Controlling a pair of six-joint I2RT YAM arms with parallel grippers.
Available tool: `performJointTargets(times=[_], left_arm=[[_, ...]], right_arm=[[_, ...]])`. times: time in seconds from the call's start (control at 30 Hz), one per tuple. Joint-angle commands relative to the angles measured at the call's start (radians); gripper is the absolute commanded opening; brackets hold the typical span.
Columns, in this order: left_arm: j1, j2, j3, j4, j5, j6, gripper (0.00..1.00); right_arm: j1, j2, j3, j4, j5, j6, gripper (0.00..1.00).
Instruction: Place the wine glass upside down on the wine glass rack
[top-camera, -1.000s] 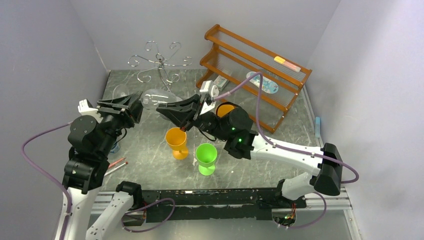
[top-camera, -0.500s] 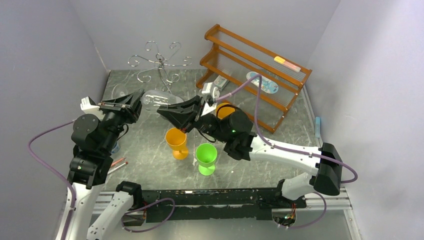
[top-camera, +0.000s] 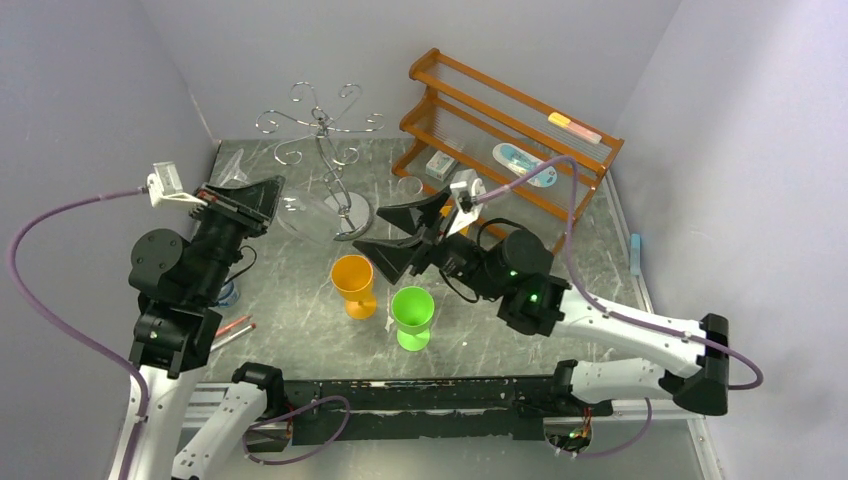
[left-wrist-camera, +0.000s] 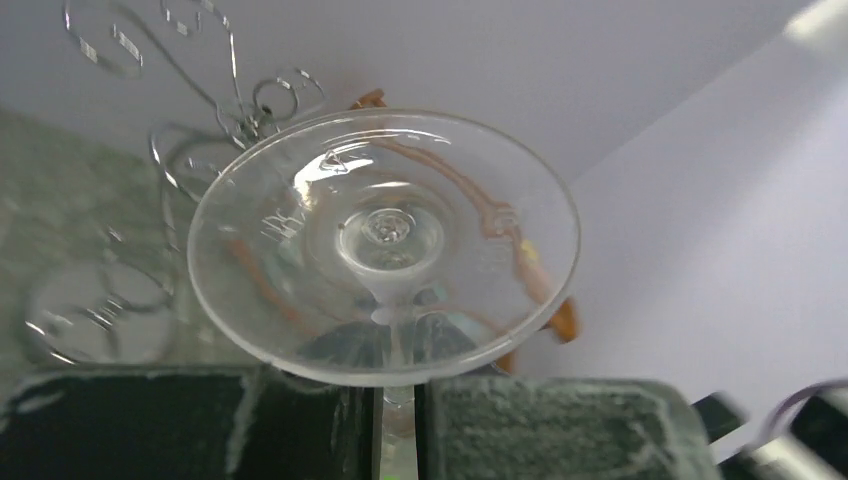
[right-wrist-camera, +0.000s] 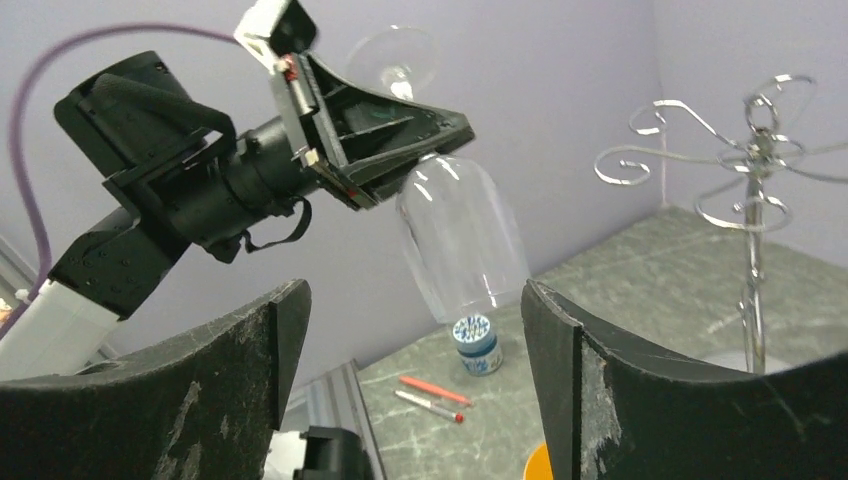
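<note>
1. Over the left rear of the table (top-camera: 300, 300), your left gripper (top-camera: 272, 205) is clamped on the stem of the wine glass (right-wrist-camera: 460, 240). The left wrist view shows its two pads (left-wrist-camera: 200, 425) close together, with the thin stem between them and the round foot (left-wrist-camera: 385, 245) facing the lens.
2. From the right wrist view you see the glass held in the air upside down. The foot is above the fingers and the bowl is below them, mouth toward the table and slightly tilted.
3. Your target, the wine glass rack (top-camera: 325, 125), stands upright at the back left on its round mirrored base (top-camera: 350, 215). The glass is near its left side but apart from it, and not yet on any scroll arm.
4. Your right gripper (top-camera: 368, 228) hovers in front of the rack's base with its fingers spread wide and nothing between them.
5. Near the middle stand an orange goblet (top-camera: 352, 282) and a green goblet (top-camera: 412, 316), close together but not touching. A small jar (right-wrist-camera: 476, 338) with a blue-and-white patterned lid sits by the left edge, with two pens (right-wrist-camera: 430, 395) just beside it.
6. At the back right, the wooden shelf (top-camera: 500, 105) carries an orange-and-pink bar (top-camera: 573, 126) on its top tier. A blue-and-white packet (top-camera: 525, 163) and a small box (top-camera: 440, 165) sit lower down.
7. Any print on the packet, box or jar lid is too small to read.
</note>
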Motion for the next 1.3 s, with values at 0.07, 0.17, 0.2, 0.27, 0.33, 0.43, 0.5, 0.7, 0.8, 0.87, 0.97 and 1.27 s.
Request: performJointTargets(times=[0.07, 0.17, 0.2, 0.27, 0.33, 0.43, 0.5, 0.7, 0.8, 0.87, 0.97, 1.27], left_arm=[[-0.004, 0.004, 0.045, 0.084, 0.247, 0.777, 0.05], [-0.005, 0.067, 0.095, -0.009, 0.329, 0.925, 0.05], [-0.005, 0.087, 0.107, -0.038, 0.348, 0.973, 0.05], [-0.005, 0.127, 0.119, -0.074, 0.354, 1.033, 0.05], [-0.005, 0.162, 0.119, -0.090, 0.299, 1.046, 0.05], [-0.005, 0.216, 0.124, -0.108, 0.135, 1.018, 0.05], [-0.005, 0.239, 0.128, -0.125, 0.026, 1.000, 0.05], [-0.005, 0.284, 0.131, -0.136, -0.222, 0.955, 0.05], [-0.003, 0.307, 0.142, -0.135, -0.202, 0.955, 0.05], [-0.002, 0.311, 0.134, -0.106, -0.107, 0.980, 0.05], [0.000, 0.334, 0.127, -0.098, 0.088, 1.026, 0.05], [0.020, 0.449, 0.092, -0.023, 0.336, 1.012, 0.05]], right_arm=[[0.002, -0.067, 0.046, -0.264, 0.088, 0.058, 0.81], [0.002, -0.086, 0.044, -0.289, 0.104, 0.083, 0.81], [0.001, -0.089, 0.041, -0.292, 0.107, 0.089, 0.81], [0.002, -0.094, 0.035, -0.293, 0.112, 0.097, 0.81], [0.002, -0.095, 0.031, -0.296, 0.119, 0.099, 0.81], [0.001, -0.092, 0.033, -0.309, 0.134, 0.099, 0.81], [0.001, -0.094, 0.034, -0.314, 0.141, 0.100, 0.81], [0.001, -0.092, 0.023, -0.312, 0.136, 0.103, 0.81], [0.001, -0.086, 0.022, -0.311, 0.126, 0.104, 0.81], [0.001, -0.083, 0.020, -0.309, 0.126, 0.105, 0.81], [0.001, -0.080, 0.015, -0.302, 0.125, 0.105, 0.82], [0.001, -0.064, 0.014, -0.283, 0.095, 0.121, 0.82]])
